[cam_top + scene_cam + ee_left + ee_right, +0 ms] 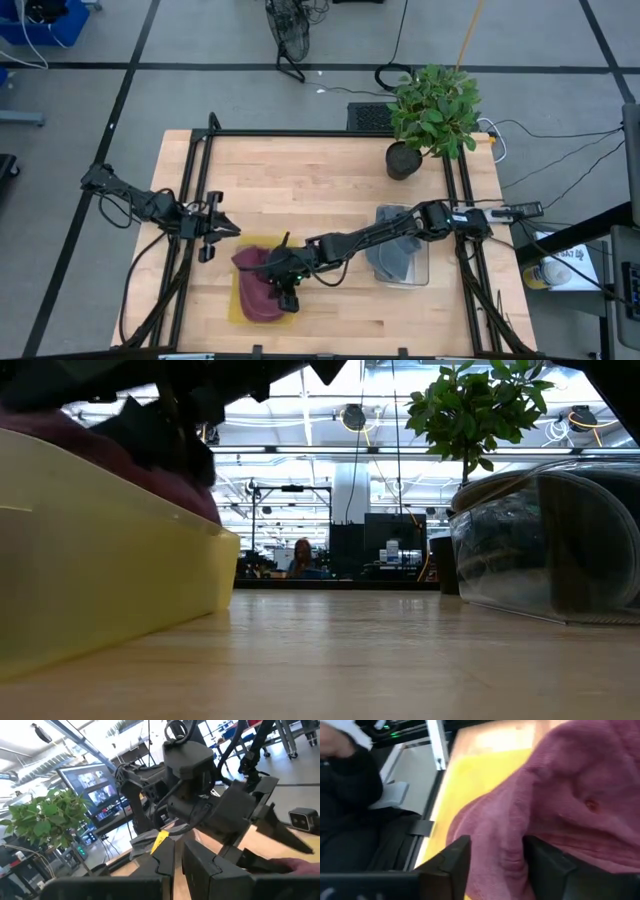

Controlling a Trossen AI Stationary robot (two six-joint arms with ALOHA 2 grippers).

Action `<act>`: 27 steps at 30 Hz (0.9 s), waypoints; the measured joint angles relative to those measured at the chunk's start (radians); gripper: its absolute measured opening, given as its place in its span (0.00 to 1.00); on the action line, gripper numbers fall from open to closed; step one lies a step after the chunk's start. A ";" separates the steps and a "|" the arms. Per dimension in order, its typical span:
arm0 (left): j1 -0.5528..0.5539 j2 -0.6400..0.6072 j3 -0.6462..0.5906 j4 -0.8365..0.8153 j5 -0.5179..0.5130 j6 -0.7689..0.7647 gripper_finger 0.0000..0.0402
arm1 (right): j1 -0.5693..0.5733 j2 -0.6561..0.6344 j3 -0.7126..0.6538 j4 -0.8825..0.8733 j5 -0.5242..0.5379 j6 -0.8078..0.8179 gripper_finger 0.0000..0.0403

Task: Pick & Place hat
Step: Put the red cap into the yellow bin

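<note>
From above, the soft dark-pink hat [262, 284] lies in the yellow plastic tray [239, 300], at about 7 o'clock on the wooden table [300, 180]. The table-level view shows the tray wall and a bit of pink. The right gripper [492, 862] sits on the hat with fingers spread and cloth between them; the left gripper [178, 865], at 9 o'clock, is nearly pressed together and holds nothing.

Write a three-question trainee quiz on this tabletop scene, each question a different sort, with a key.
1. True or false: the maroon hat lies in the yellow bin.
2. Which arm reaches across to the hat? A) left B) right C) neither
3. Fill in: the clear container holds a ____ hat.

Key
1. True; it drapes over the bin's wall.
2. B; the right hand is over the hat, its fingers apart around the cloth, while the left hand waits near the bin's far corner.
3. Grey.
</note>
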 joint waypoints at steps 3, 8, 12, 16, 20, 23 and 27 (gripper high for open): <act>0.000 0.000 0.000 0.002 0.000 -0.011 0.10 | 0.006 0.000 0.000 0.036 -0.028 -0.036 0.47; 0.000 0.000 0.000 0.002 0.000 -0.013 0.10 | 0.007 -0.003 0.000 0.069 -0.030 -0.044 0.55; 0.000 0.000 0.000 0.003 0.000 -0.017 0.10 | 0.007 -0.037 -0.001 0.060 -0.024 -0.060 0.58; 0.000 0.000 0.000 0.003 0.000 -0.017 0.10 | 0.007 -0.085 0.000 0.030 0.020 -0.107 0.58; 0.000 0.000 0.000 0.003 0.001 -0.018 0.10 | 0.019 -0.140 0.000 -0.017 0.115 -0.142 0.57; 0.000 0.000 0.000 0.004 0.001 -0.032 0.10 | 0.036 -0.202 0.000 -0.104 0.149 -0.238 0.52; 0.000 0.000 0.000 0.018 0.000 -0.072 0.10 | 0.093 -0.337 -0.043 -0.180 0.263 -0.387 0.38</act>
